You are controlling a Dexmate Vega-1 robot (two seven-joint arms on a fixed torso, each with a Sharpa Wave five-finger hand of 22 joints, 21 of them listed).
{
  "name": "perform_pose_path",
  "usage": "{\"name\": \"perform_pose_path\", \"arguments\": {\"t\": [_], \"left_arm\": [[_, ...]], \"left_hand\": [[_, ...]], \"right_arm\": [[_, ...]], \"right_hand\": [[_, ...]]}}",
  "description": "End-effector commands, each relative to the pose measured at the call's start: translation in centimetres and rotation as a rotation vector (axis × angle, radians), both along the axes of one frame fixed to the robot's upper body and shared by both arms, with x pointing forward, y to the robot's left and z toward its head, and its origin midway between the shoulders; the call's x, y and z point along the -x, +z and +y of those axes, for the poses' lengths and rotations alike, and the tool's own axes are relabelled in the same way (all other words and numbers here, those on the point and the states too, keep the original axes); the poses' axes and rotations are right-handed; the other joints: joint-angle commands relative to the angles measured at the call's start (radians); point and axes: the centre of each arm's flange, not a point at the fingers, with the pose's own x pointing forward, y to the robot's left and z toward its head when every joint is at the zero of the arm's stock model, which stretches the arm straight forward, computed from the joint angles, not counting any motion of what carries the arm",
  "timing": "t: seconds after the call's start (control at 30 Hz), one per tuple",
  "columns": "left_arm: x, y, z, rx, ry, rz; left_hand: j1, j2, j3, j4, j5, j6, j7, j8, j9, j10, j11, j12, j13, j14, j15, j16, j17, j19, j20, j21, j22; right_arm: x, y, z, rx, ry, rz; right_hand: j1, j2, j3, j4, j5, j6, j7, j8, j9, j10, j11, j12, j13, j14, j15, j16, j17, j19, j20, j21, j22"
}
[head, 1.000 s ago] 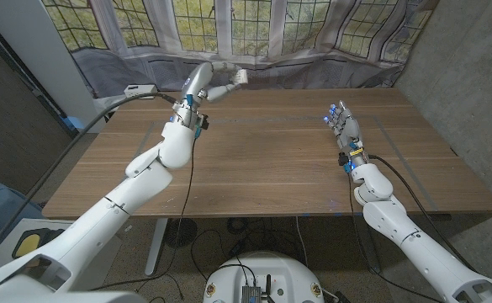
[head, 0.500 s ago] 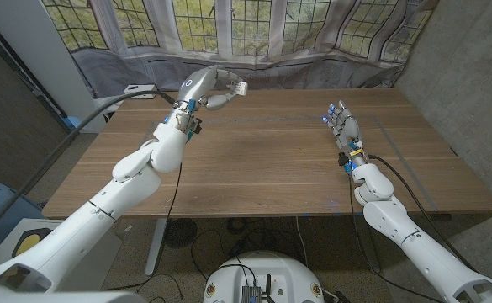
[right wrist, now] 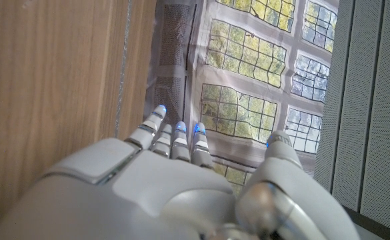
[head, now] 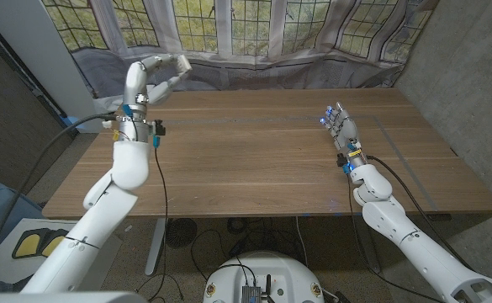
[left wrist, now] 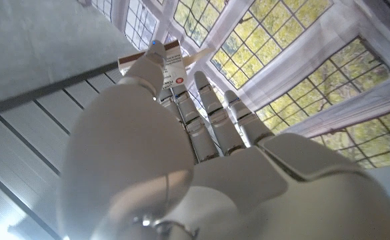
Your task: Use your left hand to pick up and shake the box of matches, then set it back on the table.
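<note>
- The right hand is held above the wooden table near its right side, fingers straight and close together, pointing toward the far edge, with nothing in them; in the right wrist view the same hand reaches along the wood grain toward the curtain.
- The left arm rises steeply from the bottom-left corner, forearm nearly upright over the table's left edge.
- The left hand is lifted high above the far left corner of the table, well clear of the wood.
- The box of matches is pinched at the fingertips of that hand, in the air in front of the curtain (a small pale box, its label too small to read here).
- In the left wrist view the box of matches shows a white label with a red mark, held between thumb and fingers of the left hand.
- Farthest back, leaded windows show green outside.
</note>
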Motion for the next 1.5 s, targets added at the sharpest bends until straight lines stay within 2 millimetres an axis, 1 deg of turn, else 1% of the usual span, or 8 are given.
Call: {"name": "perform_pose_path", "arguments": {"t": [0.03,0.23,0.5,0.77,1.1,1.13,1.3,1.5], "left_arm": [[0.5,-9.5,9.8,0.779,-0.303,-0.043],[-1.4,-12.8,10.5,0.953,-0.382,-0.053],[-0.6,-9.3,8.6,0.741,-0.185,-0.12],[0.2,-3.7,2.6,0.448,0.097,-0.156],[0.1,1.8,-3.7,0.045,0.275,-0.181],[0.1,2.6,-5.2,-0.043,0.351,-0.18],[-0.3,3.8,-8.3,-0.242,0.546,-0.177],[-2.4,3.7,-14.3,-0.661,1.02,-0.109]], "left_hand": [[-0.029,0.035,0.017,0.011,0.006,0.194,0.003,0.001,0.001,0.197,-0.035,0.004,0.038,0.001,-0.082,-0.002,0.003,-0.003,-0.004,0.002,0.005],[-0.036,0.038,0.019,0.015,0.007,0.185,-0.005,-0.003,0.002,0.19,-0.038,0.001,0.042,0.0,-0.085,-0.002,0.004,-0.002,-0.007,0.003,0.005],[-0.045,0.038,0.021,0.018,0.008,0.18,-0.011,-0.005,0.002,0.186,-0.042,-0.004,0.045,-0.007,-0.088,-0.005,0.003,-0.024,-0.013,-0.004,0.005],[-0.044,0.031,0.021,0.012,0.007,0.198,-0.01,0.002,0.003,0.201,-0.047,-0.002,0.045,-0.013,-0.093,-0.004,0.004,-0.034,-0.014,-0.005,0.004],[-0.04,0.024,0.021,0.007,0.004,0.205,-0.01,0.004,0.002,0.208,-0.054,-0.005,0.044,-0.019,-0.096,-0.005,0.004,-0.055,-0.012,-0.009,0.004],[-0.041,0.023,0.021,0.007,0.004,0.206,-0.011,0.004,0.002,0.209,-0.054,-0.006,0.044,-0.022,-0.095,-0.006,0.003,-0.062,-0.01,-0.011,0.004],[-0.038,0.019,0.023,0.005,0.002,0.212,-0.021,0.006,0.002,0.211,-0.059,-0.011,0.042,-0.04,-0.097,-0.01,0.002,-0.074,-0.013,-0.012,0.004],[-0.034,0.016,0.022,0.003,-0.001,0.219,-0.027,0.007,0.002,0.221,-0.062,-0.011,0.041,-0.049,-0.103,-0.008,0.003,-0.082,-0.02,-0.011,0.004]], "right_arm": [[-0.3,0.0,0.5,0.014,0.017,0.007],[-0.4,0.0,0.6,0.018,0.02,0.013],[-0.1,-0.2,0.2,0.014,0.009,0.013],[0.5,-0.8,-0.5,-0.012,-0.009,0.016],[0.9,-1.0,-1.0,-0.021,-0.023,0.009],[0.9,-1.0,-1.1,-0.017,-0.023,0.007],[0.9,-1.0,-1.1,-0.026,-0.022,0.008],[0.9,-1.3,-1.1,-0.028,-0.022,0.007]], "right_hand": [[0.01,-0.001,0.003,-0.006,0.002,0.005,0.006,0.002,0.004,0.01,0.002,0.001,0.003,0.004,0.003,0.002,0.005,0.008,-0.004,0.004,0.004],[0.011,-0.001,0.003,-0.006,0.002,0.005,0.006,0.002,0.004,0.011,0.002,0.001,0.003,0.004,0.003,0.001,0.005,0.008,-0.004,0.004,0.004],[0.01,-0.001,0.003,-0.006,0.002,0.006,0.007,0.002,0.004,0.011,0.001,0.001,0.003,0.004,0.003,0.001,0.005,0.008,-0.004,0.003,0.004],[0.011,0.0,0.003,-0.006,0.002,0.006,0.007,0.003,0.004,0.012,0.001,0.001,0.003,0.005,0.002,0.002,0.005,0.008,-0.003,0.003,0.004],[0.011,0.0,0.002,-0.005,0.002,0.007,0.008,0.003,0.004,0.012,0.001,0.001,0.003,0.004,0.001,0.001,0.005,0.009,-0.004,0.003,0.004],[0.011,0.0,0.002,-0.006,0.002,0.007,0.007,0.003,0.004,0.012,0.002,0.001,0.003,0.005,0.001,0.001,0.005,0.009,-0.004,0.003,0.004],[0.011,0.0,0.002,-0.005,0.002,0.007,0.009,0.003,0.004,0.012,0.002,0.001,0.003,0.005,0.002,0.001,0.005,0.009,-0.003,0.003,0.004],[0.011,0.0,0.002,-0.005,0.002,0.008,0.008,0.003,0.004,0.012,0.002,0.001,0.003,0.005,0.002,0.001,0.005,0.009,-0.003,0.003,0.004]]}}
